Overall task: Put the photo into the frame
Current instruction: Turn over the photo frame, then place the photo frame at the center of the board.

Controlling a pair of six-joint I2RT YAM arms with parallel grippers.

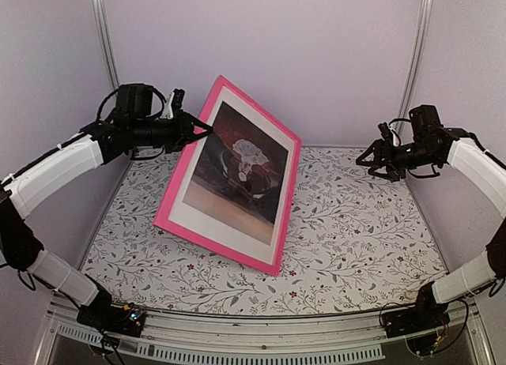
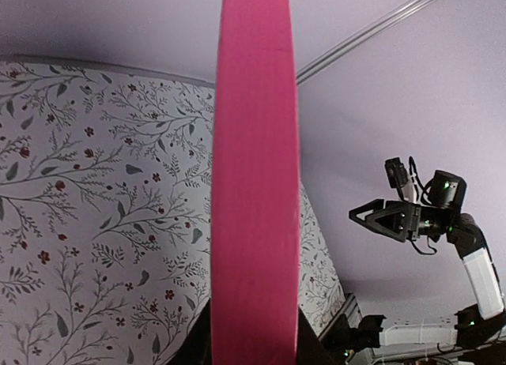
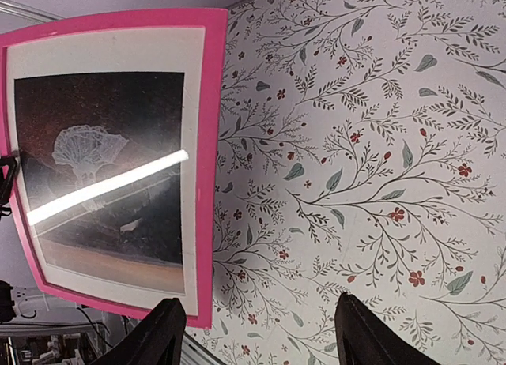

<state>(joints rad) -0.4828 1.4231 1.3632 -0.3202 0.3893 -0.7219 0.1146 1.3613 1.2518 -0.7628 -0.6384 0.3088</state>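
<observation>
Your left gripper (image 1: 202, 129) pinches the rim of the stiff, probably glazed frame (image 1: 213, 238), right gripper (image 1: 371, 159) spread empty: steady its far edge.

Cropped edges, glare and barely visible fingers

In the left wrist view the thin-edged pink rectangular picture frame (image 2: 254, 183) runs off the top and bottom, and the left gripper (image 1: 204, 129) shows only dark finger slivers (image 2: 198, 351) at the bottom centre. In the right wrist view the left edge crops the frame, a white glare streak (image 3: 107, 187) masks part of the dark reddish-brown photo (image 3: 103, 112), and the bottom edge cuts off the right gripper (image 3: 259, 321).
</observation>
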